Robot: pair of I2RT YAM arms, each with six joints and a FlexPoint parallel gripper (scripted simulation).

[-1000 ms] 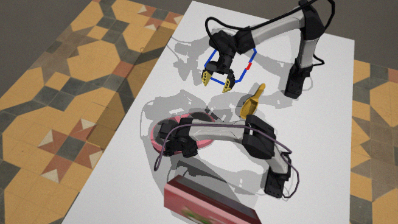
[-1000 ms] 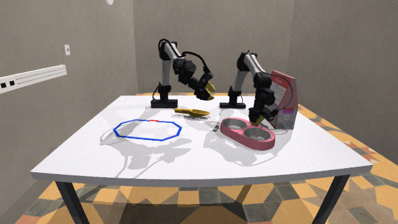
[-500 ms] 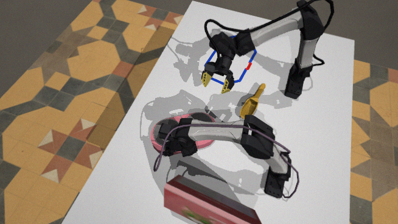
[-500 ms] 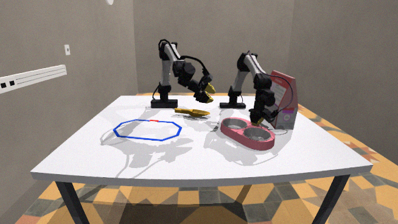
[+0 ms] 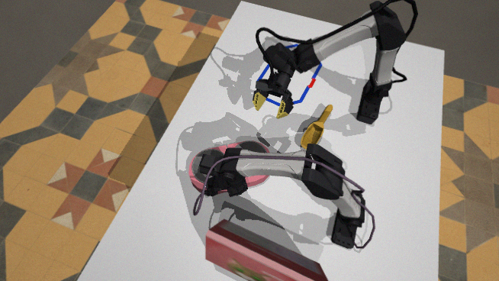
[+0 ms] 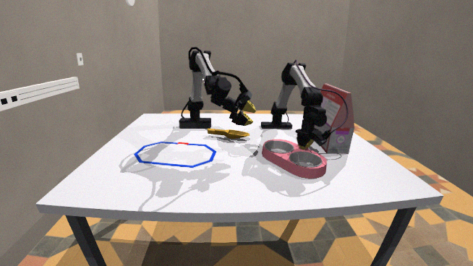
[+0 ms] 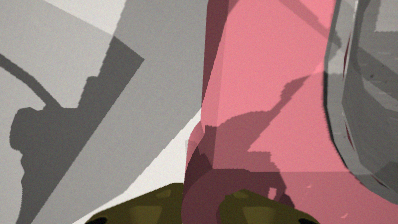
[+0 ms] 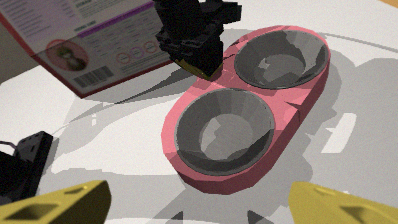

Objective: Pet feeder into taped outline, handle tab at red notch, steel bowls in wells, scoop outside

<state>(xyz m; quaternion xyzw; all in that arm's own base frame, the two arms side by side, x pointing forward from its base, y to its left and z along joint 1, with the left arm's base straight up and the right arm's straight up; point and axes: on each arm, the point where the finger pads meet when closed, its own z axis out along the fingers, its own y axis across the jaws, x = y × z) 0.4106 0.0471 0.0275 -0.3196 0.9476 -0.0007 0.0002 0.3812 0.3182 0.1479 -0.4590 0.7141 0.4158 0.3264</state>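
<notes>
White table (image 5: 412, 153) (image 6: 217, 213) (image 7: 172, 155) (image 8: 100, 155), 2 arms over it. Pink, rounded oblong pet feeder (image 5: 255, 180) (image 6: 293, 164) (image 7: 270, 50) (image 8: 220, 186) lies well apart from the blue taped outline (image 5: 305, 95) (image 6: 173, 165), wholly outside it. Both round steel bowls (image 5: 253, 146) (image 6: 307, 159) (image 7: 370, 135) (image 8: 225, 135) sit in its 2 wells and look level.

Left gripper (image 5: 226, 185) (image 6: 306, 144) (image 7: 201, 202) (image 8: 202, 72): at the feeder's long side, pointing down, fingers pinching the pink handle tab (image 7: 200, 192). The tab is therefore well apart from the red notch (image 5: 312, 82) (image 6: 183, 143) on the outline.

Right gripper (image 5: 271, 108) (image 6: 252, 116) (image 8: 200, 200): raised above the table, 2 yellow fingers spread wide, nothing between them. Its wrist camera looks across at the feeder and the left gripper.

Mustard-yellow plastic scoop (image 5: 313, 134) (image 6: 235, 134): lying on the table, wholly outside the outline, between outline and feeder in the top view, its handle angled toward the right arm's base.

Tall red-and-pink printed box (image 5: 244, 244) (image 6: 336, 123) (image 8: 110, 55) stands near the feeder, on the side where the left gripper works.

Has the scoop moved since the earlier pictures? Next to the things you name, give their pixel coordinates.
No. The scoop (image 5: 313, 134) (image 6: 231, 134) lies in the same place on the table (image 5: 404, 172) (image 6: 90, 188), with its handle still pointing past the corner of the blue outline (image 5: 305, 94) (image 6: 173, 165).
</notes>
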